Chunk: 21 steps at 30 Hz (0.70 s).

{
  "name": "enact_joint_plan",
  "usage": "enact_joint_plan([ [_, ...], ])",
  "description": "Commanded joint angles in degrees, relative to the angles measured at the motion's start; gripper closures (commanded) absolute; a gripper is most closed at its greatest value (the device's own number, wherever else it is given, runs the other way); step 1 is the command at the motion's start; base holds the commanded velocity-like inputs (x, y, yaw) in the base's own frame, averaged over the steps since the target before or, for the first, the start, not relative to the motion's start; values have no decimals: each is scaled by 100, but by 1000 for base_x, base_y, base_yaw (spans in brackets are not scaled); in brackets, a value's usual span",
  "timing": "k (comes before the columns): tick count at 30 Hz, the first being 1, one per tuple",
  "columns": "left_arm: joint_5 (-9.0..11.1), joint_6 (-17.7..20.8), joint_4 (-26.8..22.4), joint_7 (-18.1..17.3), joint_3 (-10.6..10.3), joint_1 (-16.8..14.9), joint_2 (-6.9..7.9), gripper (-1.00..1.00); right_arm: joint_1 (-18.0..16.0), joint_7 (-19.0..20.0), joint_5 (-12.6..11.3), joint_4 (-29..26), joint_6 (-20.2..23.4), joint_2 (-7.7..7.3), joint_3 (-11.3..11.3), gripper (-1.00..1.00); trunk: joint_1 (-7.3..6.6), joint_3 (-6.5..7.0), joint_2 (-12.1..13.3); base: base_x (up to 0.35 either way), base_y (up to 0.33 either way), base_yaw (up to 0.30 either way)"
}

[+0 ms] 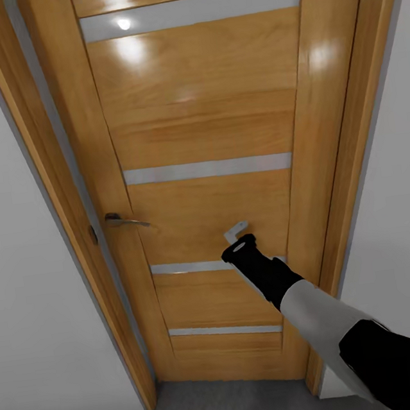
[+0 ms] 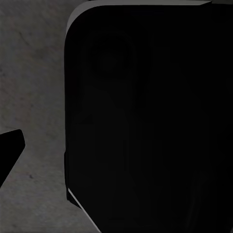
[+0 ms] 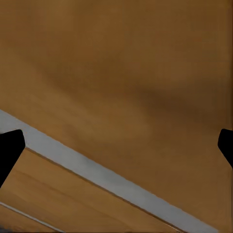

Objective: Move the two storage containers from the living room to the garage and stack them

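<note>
One door [image 1: 202,134] of orange wood stands slightly ajar in its frame [image 1: 47,187], with white wall [image 1: 24,306] on both sides. Four pale slits cross it, one near the top, one at mid-height and two lower down. One metal handle [image 1: 124,221] sits at its left edge. A strip of grey floor [image 1: 212,404] shows at its foot.

The right arm reaches toward the door's lower panel, and its pincer [image 1: 236,232] is just beside the wood between the second and third slits. In the right wrist view the two fingertips [image 3: 9,150] stand wide apart, with a slit running between them.

The left wrist view shows mottled floor and a dark robot body part [image 2: 150,121]; one fingertip [image 2: 9,148] appears, so I cannot tell that pincer's state.
</note>
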Motion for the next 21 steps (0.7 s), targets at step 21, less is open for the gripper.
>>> enact_joint_plan([
  [21, 34, -1, -3, 1, 3, -1, 1, -100, -44, 38, -18, -1429, 626, 0, 73, -100, 0, -6, -3, 57, 0, 0],
])
